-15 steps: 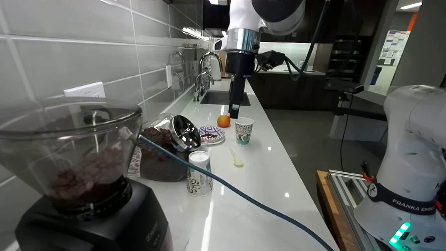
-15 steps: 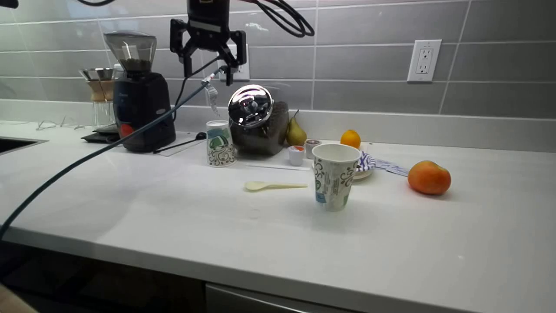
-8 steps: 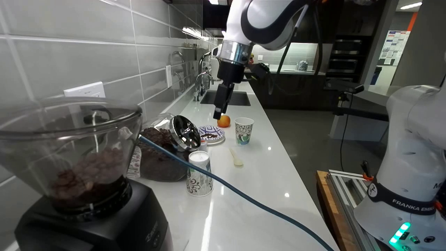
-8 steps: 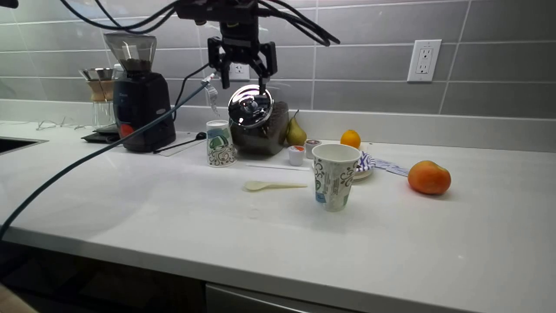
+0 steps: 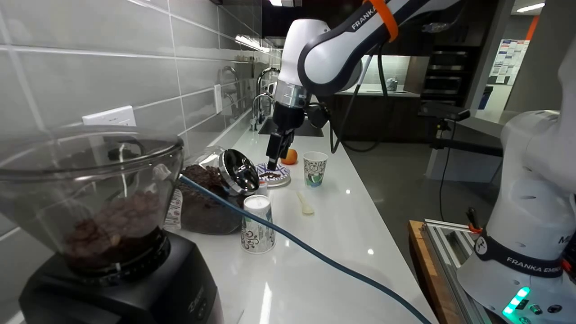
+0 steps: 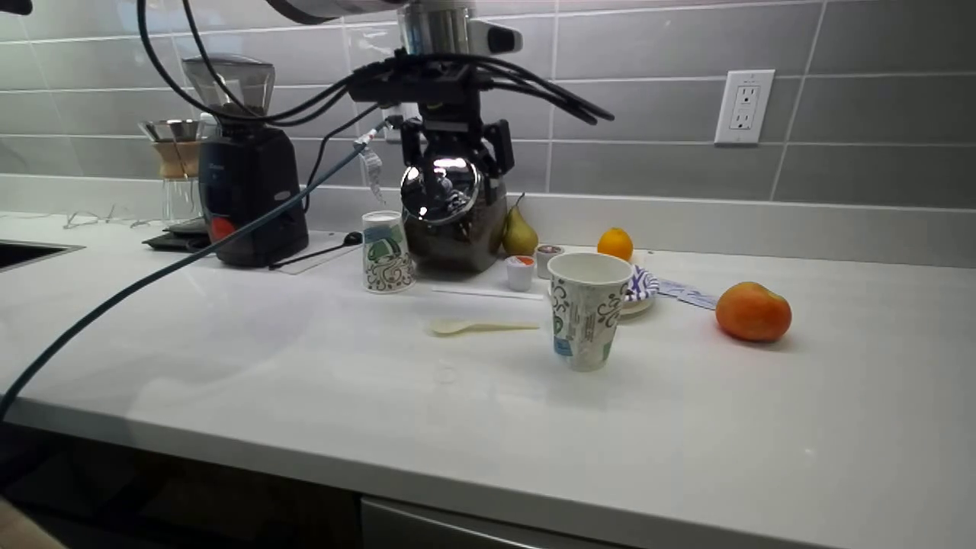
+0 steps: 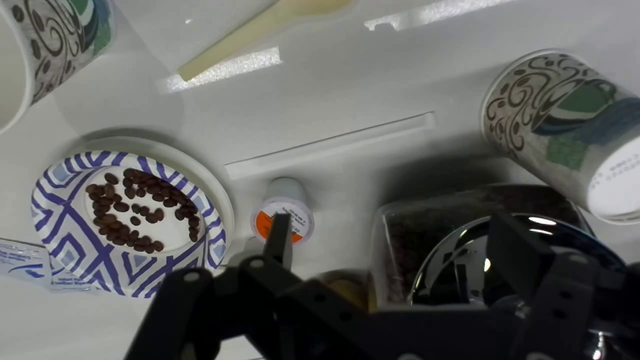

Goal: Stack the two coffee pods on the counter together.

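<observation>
With the claw [image 7: 391,222] spread, both pods [image 6: 520,276] toward the desk's [image 6: 473,412] back edge seemed, though small in view, light and best pinched side-on.

Location: kitchen. Indicators in an exterior view, from its centre: tiled wall [image 5: 135,76], 10 o'clock; faucets [image 5: 259,86] and sink [image 5: 313,130], 12; coffee grinder [image 5: 121,252], 8; white counter [image 5: 333,220], 5.

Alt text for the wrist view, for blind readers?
An open black tool hangs above a white counter, partly hiding an orange-and-white coffee pod and a second pod beside it. Around them: a patterned plate of brown beans, two paper cups, a jar.
</observation>
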`<move>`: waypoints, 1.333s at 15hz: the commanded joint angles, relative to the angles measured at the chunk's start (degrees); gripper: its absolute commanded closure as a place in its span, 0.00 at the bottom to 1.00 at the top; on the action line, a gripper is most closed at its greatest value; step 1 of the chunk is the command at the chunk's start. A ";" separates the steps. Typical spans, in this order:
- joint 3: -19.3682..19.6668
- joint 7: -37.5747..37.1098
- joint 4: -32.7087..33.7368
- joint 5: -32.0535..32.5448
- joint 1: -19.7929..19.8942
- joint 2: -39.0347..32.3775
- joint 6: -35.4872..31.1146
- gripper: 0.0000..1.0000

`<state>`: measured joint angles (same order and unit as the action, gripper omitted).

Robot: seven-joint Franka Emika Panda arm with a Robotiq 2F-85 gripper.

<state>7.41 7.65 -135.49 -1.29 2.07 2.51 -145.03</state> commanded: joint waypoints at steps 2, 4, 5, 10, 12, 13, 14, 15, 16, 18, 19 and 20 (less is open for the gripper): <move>-1.00 -0.08 0.08 0.01 0.87 0.39 0.18 0.00; -0.73 2.10 0.17 -0.82 0.95 -0.19 -0.75 0.00; -0.50 3.97 0.41 -1.56 1.05 -0.56 -0.11 0.00; 0.49 12.28 1.52 -3.21 2.73 -4.25 -5.56 0.00; 0.33 16.36 1.67 -6.33 3.35 -6.00 -7.59 0.00; -0.04 19.59 1.82 -9.76 3.66 -6.69 -7.81 0.00; -0.39 22.93 2.27 -12.84 4.20 -7.85 -8.28 0.00; -0.90 26.15 2.88 -16.21 4.73 -8.77 -8.33 0.00; -1.44 28.74 3.57 -18.66 5.33 -10.01 -9.24 0.00; -2.36 30.32 5.78 -21.74 6.55 -13.11 -11.13 0.00; -2.20 27.17 2.49 -17.78 6.18 -9.19 -9.57 0.00; -2.61 27.64 3.33 -18.45 6.78 -10.40 -10.18 0.00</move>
<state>6.36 35.90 -132.11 -20.44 7.31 -8.04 -155.25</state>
